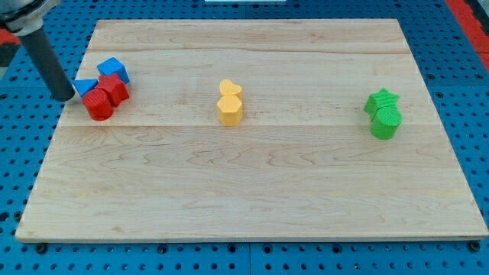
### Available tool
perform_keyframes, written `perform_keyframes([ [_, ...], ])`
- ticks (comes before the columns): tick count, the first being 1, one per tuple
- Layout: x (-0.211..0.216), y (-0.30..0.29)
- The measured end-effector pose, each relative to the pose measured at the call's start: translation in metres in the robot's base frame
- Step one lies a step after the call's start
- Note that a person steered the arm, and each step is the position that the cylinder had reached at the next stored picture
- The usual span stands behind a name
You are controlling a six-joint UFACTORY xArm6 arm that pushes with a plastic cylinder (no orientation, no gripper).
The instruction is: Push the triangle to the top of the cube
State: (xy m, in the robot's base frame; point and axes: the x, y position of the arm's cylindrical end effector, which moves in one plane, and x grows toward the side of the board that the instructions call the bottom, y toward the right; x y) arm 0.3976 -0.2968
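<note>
Tip (66, 97) sits touching the view's-left edge of the blue triangle (85, 86) | no fingers, just 1 bare rod | blue cube (113, 69) is up-right of it | push probably needs to go up and right, past the red blocks (105, 97)

My tip (66, 97) sits just left of the blue triangle (85, 86), which touches the red blocks (105, 96) below the blue cube (113, 69).

My tip (64, 97) ends a straight, round rod of plain dark grey. Above the tip, the rod widens into a lighter grey collar.
</note>
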Motion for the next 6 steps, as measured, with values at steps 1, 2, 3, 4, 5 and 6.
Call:
perform_keyframes([
  [1,0.027,0.018],
  [2,0.005,0.041],
  [3,-0.021,0.043],
  [4,-0.025,0.041],
  [5,-0.029,-0.001],
  [6,-0.049,0.019],
])
